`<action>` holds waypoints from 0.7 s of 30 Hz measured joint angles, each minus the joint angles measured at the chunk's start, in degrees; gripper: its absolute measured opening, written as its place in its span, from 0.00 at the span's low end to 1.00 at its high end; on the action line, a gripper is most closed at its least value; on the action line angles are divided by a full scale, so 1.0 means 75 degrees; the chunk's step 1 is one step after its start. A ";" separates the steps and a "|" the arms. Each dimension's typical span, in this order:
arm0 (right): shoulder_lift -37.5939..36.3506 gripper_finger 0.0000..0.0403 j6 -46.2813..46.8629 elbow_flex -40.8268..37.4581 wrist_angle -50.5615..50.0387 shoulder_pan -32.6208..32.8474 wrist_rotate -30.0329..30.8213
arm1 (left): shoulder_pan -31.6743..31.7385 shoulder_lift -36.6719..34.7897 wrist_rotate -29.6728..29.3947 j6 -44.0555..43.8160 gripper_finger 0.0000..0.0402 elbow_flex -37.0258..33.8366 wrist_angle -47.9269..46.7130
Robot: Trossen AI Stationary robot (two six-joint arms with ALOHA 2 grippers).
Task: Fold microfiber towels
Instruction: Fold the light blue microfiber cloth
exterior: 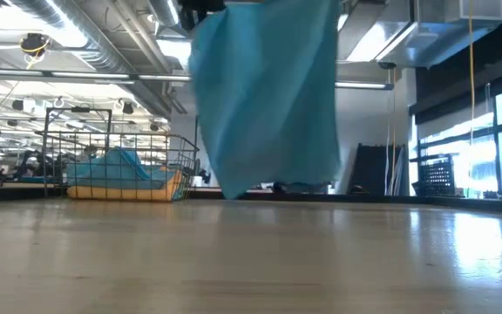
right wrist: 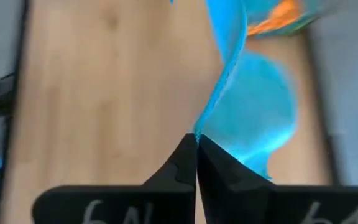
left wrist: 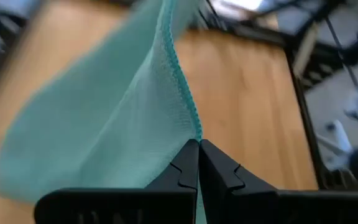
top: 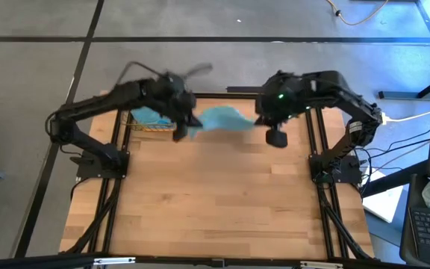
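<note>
Pincers left point(left wrist: 198, 144) and right point(right wrist: 196, 138) each pinch a teal towel point(top: 219, 119) corner, hanging it above the tabletop point(top: 215, 202) to spread flat.

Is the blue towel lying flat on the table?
No, the blue towel hangs in the air above the wooden table, its bottom edge clear of the surface in the low view.

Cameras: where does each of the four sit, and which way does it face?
High: overhead, looking straight down; both arms, teal towel between them.
Low: at tabletop height, looking across the wooden table; towel hanging, wire basket behind; no arm clearly visible.
Left wrist: past the shut left end effector pinching the towel's edge.
Right wrist: past the shut right end effector pinching another edge.
Shared: all show the towel.
</note>
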 joint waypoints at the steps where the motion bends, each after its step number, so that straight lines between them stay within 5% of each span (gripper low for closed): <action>1: 0.0000 0.01 0.0095 -0.0235 -0.0004 0.0065 -0.0315 | -0.0235 0.0005 -0.0006 -0.0187 0.00 -0.0258 0.0097; 13: 0.0006 0.01 -0.0411 -0.4998 0.1036 0.1125 -0.2734 | -0.2493 0.0091 -0.0247 -0.3184 0.00 -0.3657 0.3394; 21: 0.0015 0.01 0.0560 -0.6815 0.2673 0.1475 -0.4178 | -0.3065 0.0195 0.0171 -0.4252 0.00 -0.4135 0.4044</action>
